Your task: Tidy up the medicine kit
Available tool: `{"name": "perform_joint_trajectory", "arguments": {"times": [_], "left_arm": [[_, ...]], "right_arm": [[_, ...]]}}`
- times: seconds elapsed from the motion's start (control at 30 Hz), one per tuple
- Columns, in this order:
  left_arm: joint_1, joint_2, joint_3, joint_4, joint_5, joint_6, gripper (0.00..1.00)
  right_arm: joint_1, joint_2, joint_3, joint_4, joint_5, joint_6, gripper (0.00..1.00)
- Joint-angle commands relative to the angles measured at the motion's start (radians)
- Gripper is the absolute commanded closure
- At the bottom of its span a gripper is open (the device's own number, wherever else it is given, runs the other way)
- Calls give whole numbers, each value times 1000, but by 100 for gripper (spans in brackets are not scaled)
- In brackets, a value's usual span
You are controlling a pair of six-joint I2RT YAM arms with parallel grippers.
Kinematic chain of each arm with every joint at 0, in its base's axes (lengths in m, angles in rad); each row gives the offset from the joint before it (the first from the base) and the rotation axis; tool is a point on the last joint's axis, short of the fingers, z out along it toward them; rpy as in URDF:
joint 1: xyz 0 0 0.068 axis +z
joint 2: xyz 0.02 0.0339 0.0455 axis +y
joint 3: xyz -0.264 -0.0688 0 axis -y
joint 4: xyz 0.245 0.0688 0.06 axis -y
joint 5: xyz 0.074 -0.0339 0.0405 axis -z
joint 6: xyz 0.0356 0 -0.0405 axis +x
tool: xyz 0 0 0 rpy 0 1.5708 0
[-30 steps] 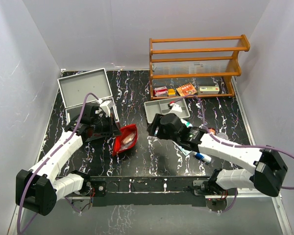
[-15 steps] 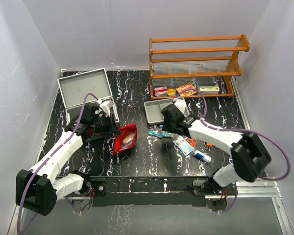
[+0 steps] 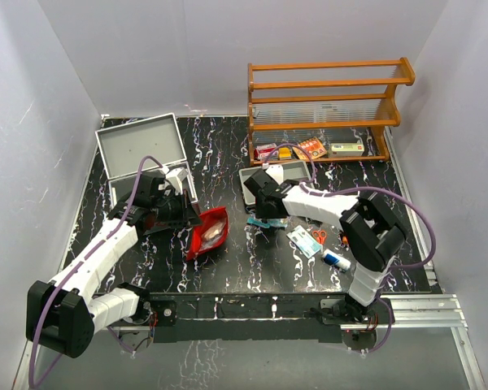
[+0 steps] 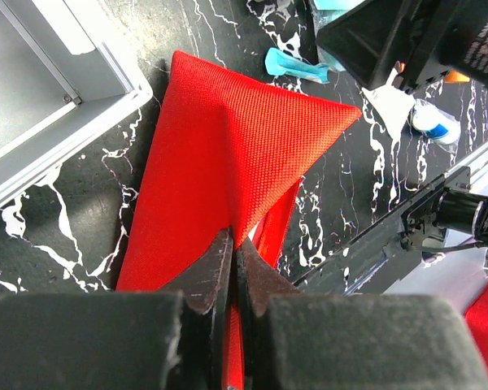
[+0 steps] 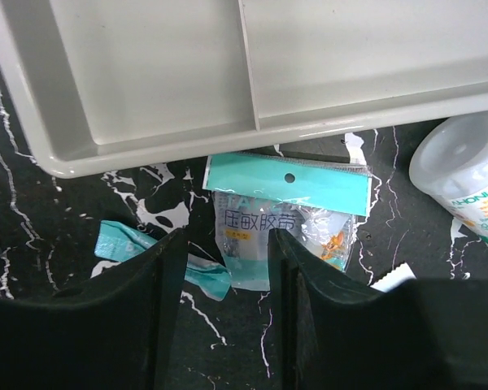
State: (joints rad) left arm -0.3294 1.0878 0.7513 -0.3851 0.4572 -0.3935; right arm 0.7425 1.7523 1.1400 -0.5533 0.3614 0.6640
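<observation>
Red pouch (image 4: 220,154): top fold pinched between left jaws.

A robotics lab test cell. Plain pale-grey partition walls (image 3: 146,57) box in a black, white-veined surface (image 3: 220,146) on three sides. Two white-and-black robot arms, left (image 3: 98,252) and right (image 3: 325,207), trail purple cables (image 3: 429,244) from a black metal rail (image 3: 252,307) at its near edge. An orange wooden rack (image 3: 329,83) stands behind.

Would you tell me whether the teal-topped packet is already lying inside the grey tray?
No, the teal-topped packet lies on the black table just outside the grey tray, beneath the open right pincer.
</observation>
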Motion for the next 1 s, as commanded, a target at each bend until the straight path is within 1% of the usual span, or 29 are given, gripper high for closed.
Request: {"name": "perform_joint_trajectory", "arguments": {"times": [0.0,0.17,0.33,0.4,0.57,0.63,0.73,0.8,0.83,0.87,0.93,0.97], "left_arm": [[-3,-9,-7,25,32,-6,100],[-3,-3,-9,31,41,-7,100],[-2,0,-10,37,44,-7,100],[-3,1,-8,37,46,-7,100],[-1,0,-10,38,50,-8,100],[-2,-1,-10,41,53,-11,100],[-2,-2,-13,43,57,-14,100],[-2,-3,-14,45,60,-17,100],[-2,-3,-15,46,61,-19,100],[-2,-3,-16,46,61,-20,100],[-2,-4,-17,46,63,-21,100],[-2,-5,-17,46,63,-23,100]], "right_arm": [[6,22,44,-39,65,18,59],[6,69,40,-38,33,17,59],[6,99,37,-22,35,12,60],[6,108,32,-18,38,7,63],[6,137,23,-18,44,6,76],[5,152,20,-17,44,6,79],[5,174,23,-24,45,3,78],[5,185,28,-32,52,0,72],[5,191,29,-33,54,-3,70],[5,195,30,-33,54,-7,70],[5,201,32,-35,54,-12,75],[5,201,32,-35,54,-12,80]]}}
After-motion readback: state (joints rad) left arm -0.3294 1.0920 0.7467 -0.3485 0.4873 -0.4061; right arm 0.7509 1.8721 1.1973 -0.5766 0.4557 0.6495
